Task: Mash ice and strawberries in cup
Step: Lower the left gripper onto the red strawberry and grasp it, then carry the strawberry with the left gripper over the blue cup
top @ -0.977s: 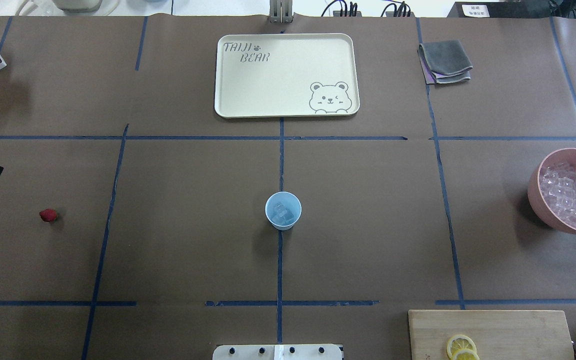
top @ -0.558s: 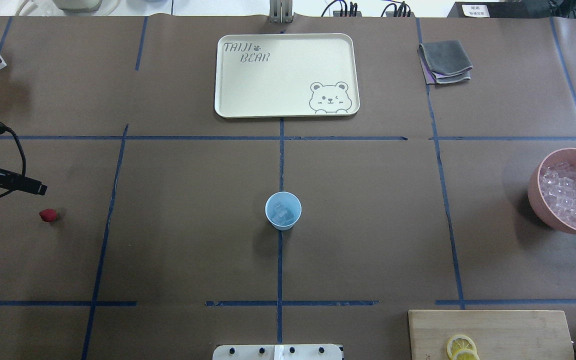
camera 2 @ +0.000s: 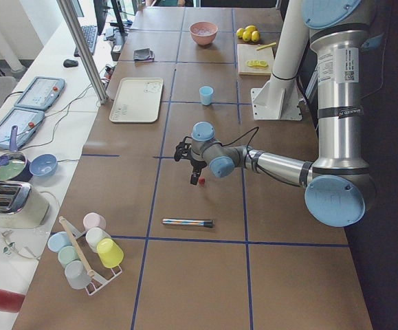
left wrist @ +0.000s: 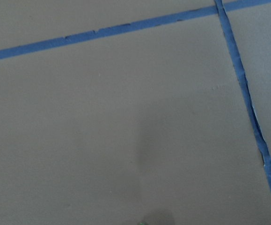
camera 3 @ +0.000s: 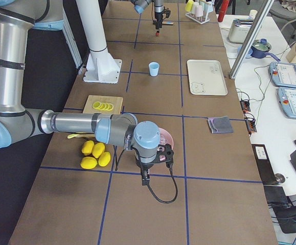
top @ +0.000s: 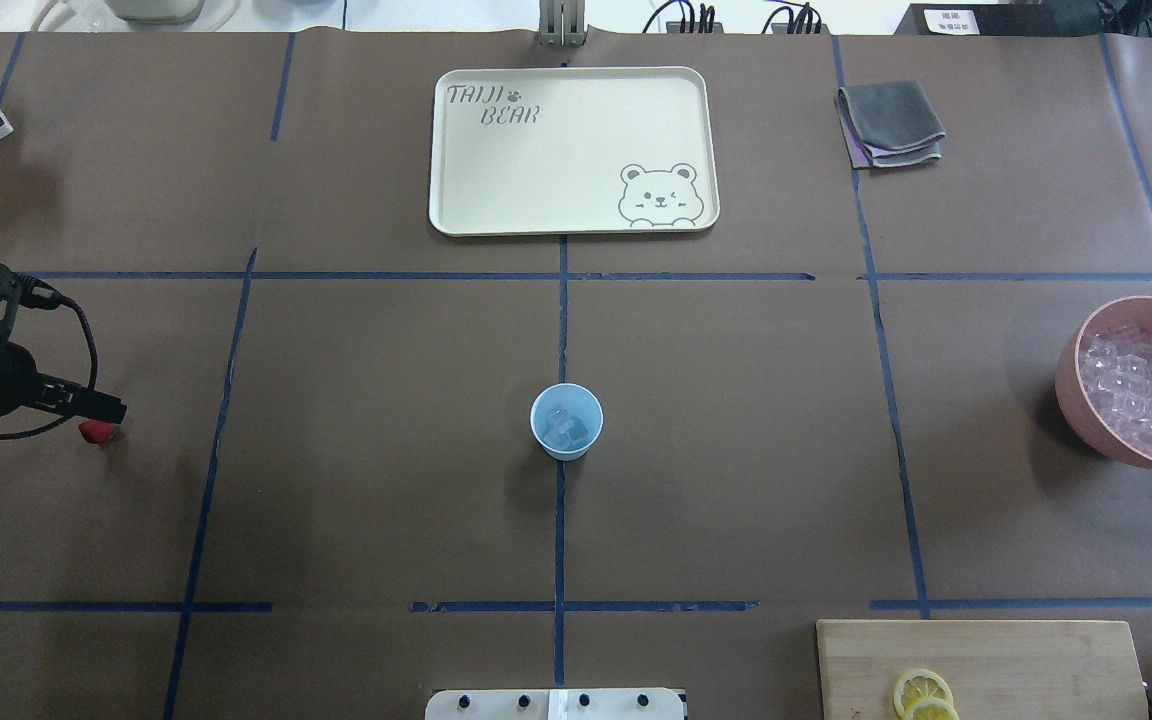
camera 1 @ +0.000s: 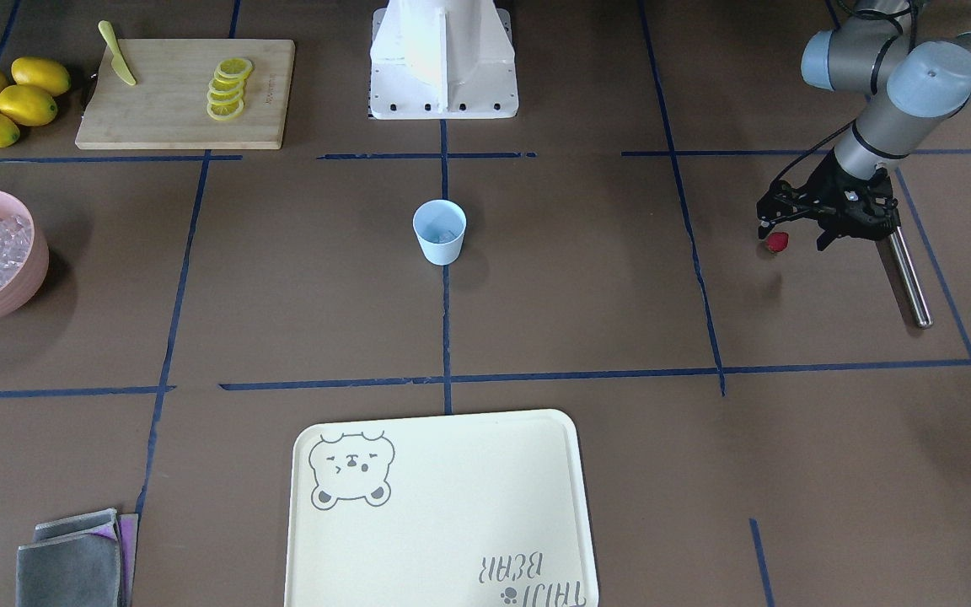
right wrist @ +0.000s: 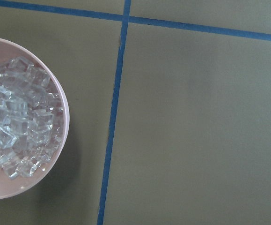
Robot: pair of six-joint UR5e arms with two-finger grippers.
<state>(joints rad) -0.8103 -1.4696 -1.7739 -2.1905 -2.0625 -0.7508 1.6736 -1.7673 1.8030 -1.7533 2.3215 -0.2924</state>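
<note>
Quick headcount, with clock directions read from the cup [camera 1: 439, 232] in the front-facing view.

- One cup, with a few ice cubes [top: 566, 425] inside.
- One strawberry [camera 1: 777, 243] at 3 o'clock, and one metal rod [camera 1: 907, 278] just past it.
- One cutting board [camera 1: 165, 118] at 10 o'clock. It's carrying one yellow knife [camera 1: 117, 65] and a row of lemon slices [camera 1: 224, 88]. I make it five, but they overlap, so don't quote me.
- Four whole lemons [camera 1: 26, 104] beside the board, between 9 and 10.
- One pink bowl [camera 1: 30, 282] at 9 o'clock, heaped with way too many cubes to count.
- One tray [camera 1: 452, 506] at 6 o'clock.
- One folded stack of cloths [camera 1: 72, 561] between 7 and 8.
- Two robot arms [camera 3: 86, 122].
</note>
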